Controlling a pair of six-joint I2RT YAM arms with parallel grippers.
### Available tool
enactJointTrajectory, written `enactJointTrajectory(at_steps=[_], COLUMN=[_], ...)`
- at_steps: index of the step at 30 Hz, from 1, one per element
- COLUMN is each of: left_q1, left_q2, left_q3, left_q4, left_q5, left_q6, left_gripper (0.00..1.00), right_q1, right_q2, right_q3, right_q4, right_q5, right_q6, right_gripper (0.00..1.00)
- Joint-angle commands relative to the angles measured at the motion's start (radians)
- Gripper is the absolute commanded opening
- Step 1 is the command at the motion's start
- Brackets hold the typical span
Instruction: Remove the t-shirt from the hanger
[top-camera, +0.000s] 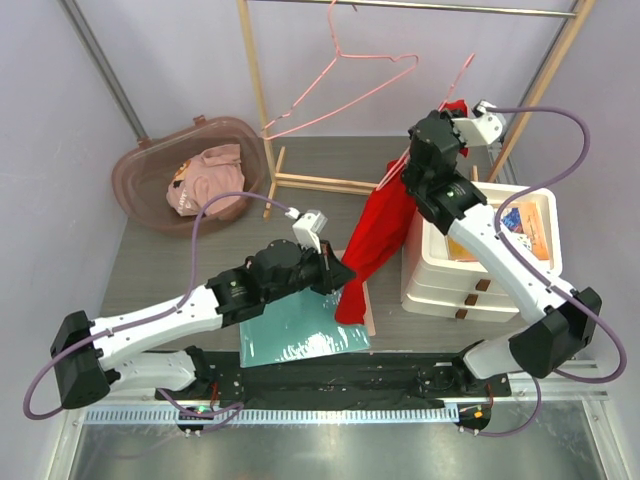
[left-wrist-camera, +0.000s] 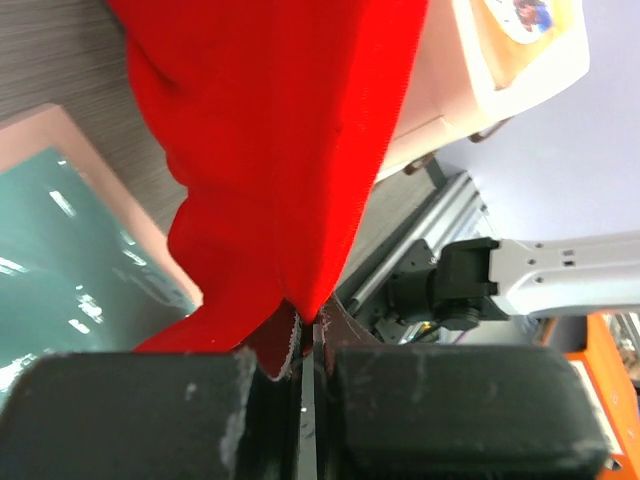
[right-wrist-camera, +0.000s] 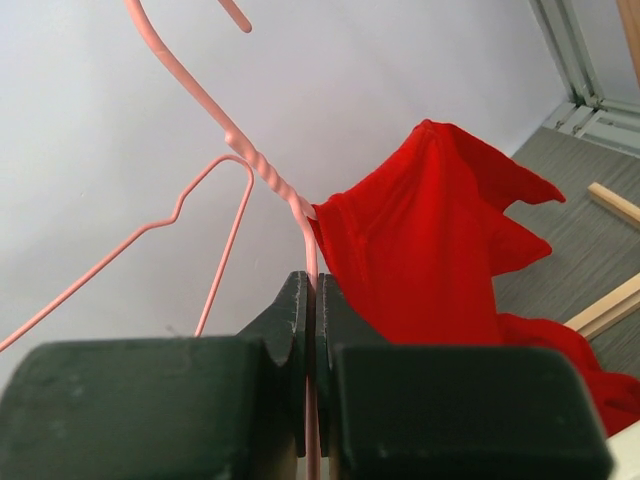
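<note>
The red t-shirt (top-camera: 385, 225) hangs in a long drape from a pink wire hanger (top-camera: 462, 72) held up at the right of the rack. My right gripper (top-camera: 445, 118) is shut on that hanger's wire (right-wrist-camera: 270, 180), just below its twisted neck, with the t-shirt (right-wrist-camera: 430, 260) bunched against the right of the jaws (right-wrist-camera: 317, 300). Lower down, my left gripper (top-camera: 348, 278) is shut on the bottom edge of the t-shirt (left-wrist-camera: 280, 130); red cloth is pinched between its jaws (left-wrist-camera: 308, 335).
A second, bare pink hanger (top-camera: 340, 75) hangs on the wooden rack (top-camera: 262, 100). A pink basket (top-camera: 150, 160) of clothes sits far left. A white drawer unit (top-camera: 480, 265) stands right of the t-shirt. A teal mat (top-camera: 300, 330) lies under my left arm.
</note>
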Motion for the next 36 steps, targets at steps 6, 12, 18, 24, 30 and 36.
enactJointTrajectory(at_steps=[6,12,18,24,30,36], left_q1=[0.086,0.169,0.214,0.234,0.258,0.271], left_q2=[0.082,0.158,0.192,0.204,0.194,0.132], left_q3=[0.116,0.225,0.308,0.325,0.316,0.266], left_q4=[-0.139,-0.160,-0.159,-0.143,-0.151,-0.160], left_q5=[-0.034,0.040,0.067,0.069,0.086,0.078], left_q6=[0.033,0.081,0.108,0.121,0.127,0.121], left_gripper=[0.00,0.00,0.00,0.00,0.00,0.00], right_q1=[-0.025,-0.025,-0.025,-0.025,-0.024,-0.027], right_q2=[-0.137,-0.174,-0.177,-0.165,-0.248,-0.353], right_q3=[0.075,0.070,0.076,0.149,0.098,-0.084], right_q4=[-0.294,-0.434,-0.601,-0.703,-0.646,-0.372], right_q5=[-0.241,-0.421,-0.501,-0.639,-0.651,-0.692], right_q6=[0.375,0.540,0.675,0.713,0.594,0.372], right_gripper=[0.01,0.01,0.01,0.01,0.01,0.01])
